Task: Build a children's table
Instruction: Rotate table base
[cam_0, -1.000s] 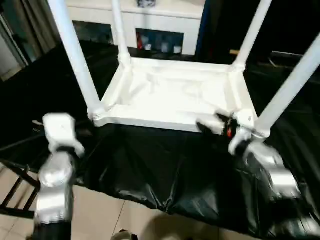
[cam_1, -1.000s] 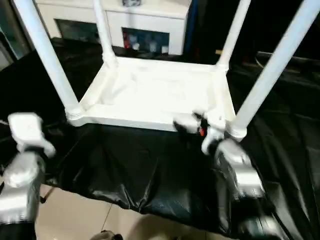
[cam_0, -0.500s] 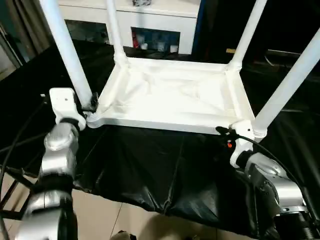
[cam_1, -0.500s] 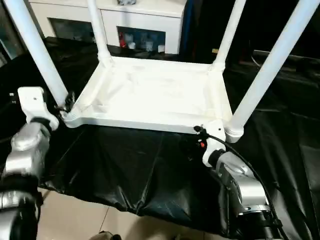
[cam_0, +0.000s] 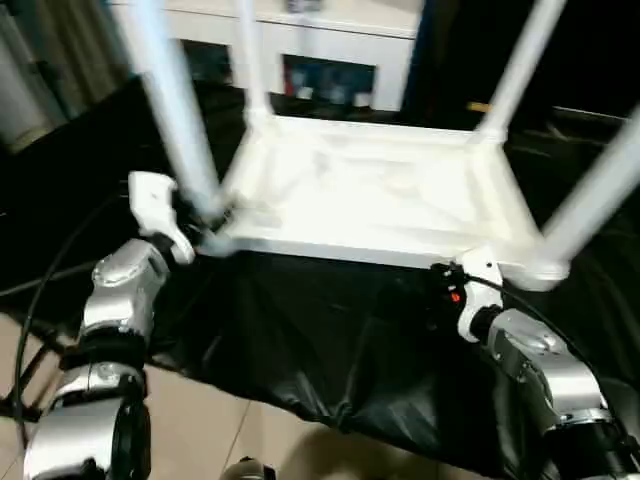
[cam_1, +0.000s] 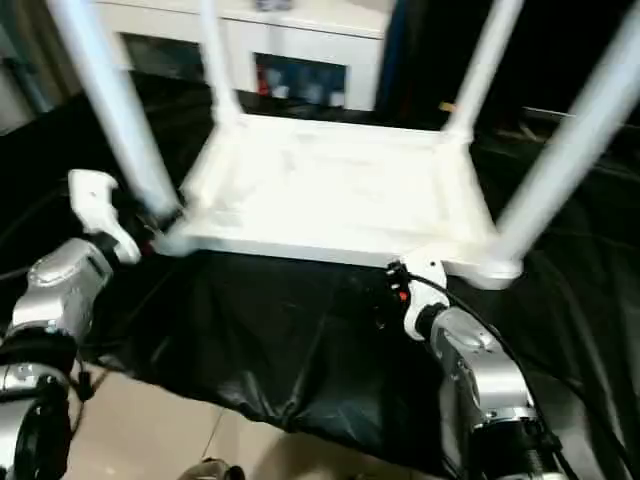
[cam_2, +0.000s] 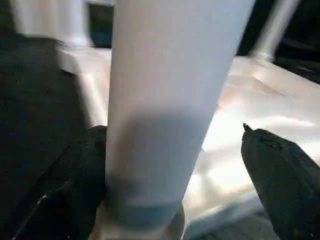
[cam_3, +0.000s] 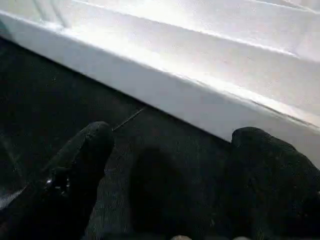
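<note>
The children's table lies upside down on the black cover, its white tabletop (cam_0: 380, 190) showing the ribbed underside. Its legs stand up from the corner sockets: near-left leg (cam_0: 175, 90), near-right leg (cam_0: 600, 190) and two at the back. My left gripper (cam_2: 172, 135) is open at the base of the near-left leg (cam_2: 165, 90), one finger on each side of it. My right gripper (cam_3: 170, 145) is open and holds nothing. It hovers over the black cover just short of the tabletop's front edge (cam_3: 175, 85), left of the near-right corner socket (cam_0: 545, 265).
The black-covered work table (cam_0: 330, 340) ends close to me, with tiled floor (cam_0: 200, 430) below its front edge. A white glass-door cabinet (cam_0: 330, 50) stands behind the table. A black cable (cam_0: 40, 290) loops beside my left forearm (cam_0: 115, 300).
My left gripper has moved in from the left, and the near-left leg now stands between its fingers. The right gripper has lowered a little by the near-right corner, at the front edge. The camera shifted.
</note>
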